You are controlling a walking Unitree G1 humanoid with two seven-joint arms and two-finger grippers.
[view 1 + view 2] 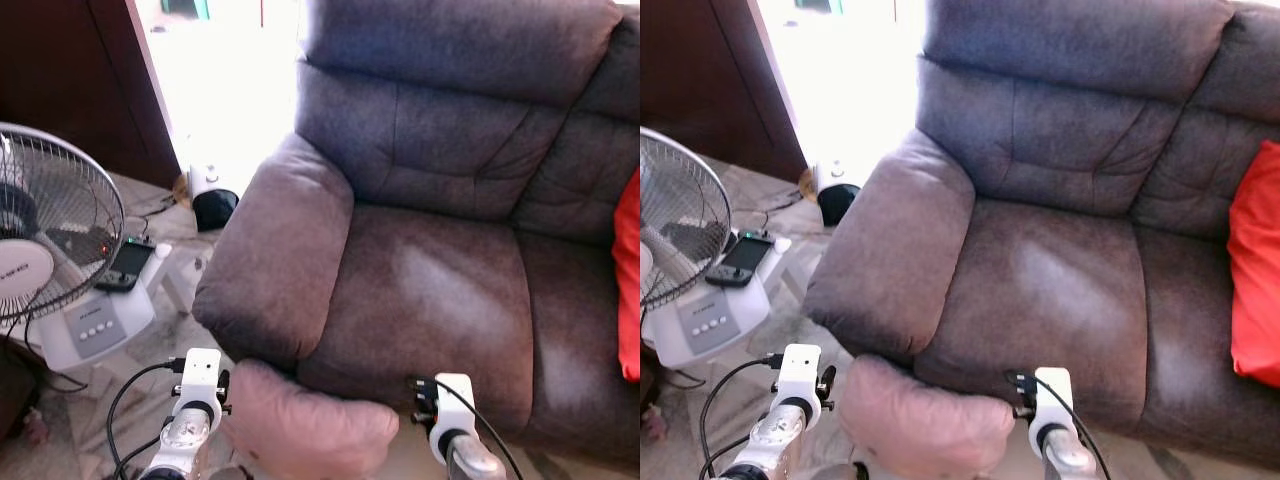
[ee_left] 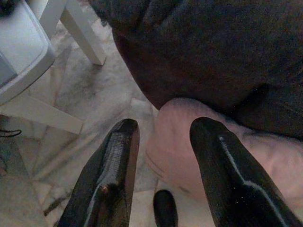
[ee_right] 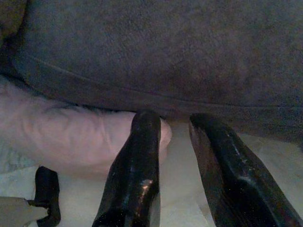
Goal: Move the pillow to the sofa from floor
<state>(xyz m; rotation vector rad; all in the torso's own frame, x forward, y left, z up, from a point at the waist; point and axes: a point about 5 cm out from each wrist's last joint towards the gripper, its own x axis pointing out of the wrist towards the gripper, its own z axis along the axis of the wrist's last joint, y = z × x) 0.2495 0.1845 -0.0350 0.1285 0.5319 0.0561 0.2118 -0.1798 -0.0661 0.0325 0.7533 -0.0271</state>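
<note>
A pink pillow (image 1: 305, 425) lies low against the front of the dark grey sofa (image 1: 430, 290), just under the left armrest (image 1: 275, 260), between my two wrists. In the left wrist view my left gripper (image 2: 163, 125) is open, and the pillow (image 2: 189, 146) bulges between and beyond its fingers (image 2: 116, 165). My right gripper (image 3: 175, 118) is open too, close to the sofa's front edge. The pillow's other end (image 3: 61, 135) lies beside its one finger (image 3: 139, 161). I cannot tell whether the pillow rests on the floor.
A standing fan (image 1: 50, 240) and a white stand holding a handheld console (image 1: 130, 262) are at the left, with cables on the marble floor (image 1: 90, 420). A small white and black appliance (image 1: 212, 195) sits by the bright doorway. A red cushion (image 1: 1255, 270) lies on the sofa's right.
</note>
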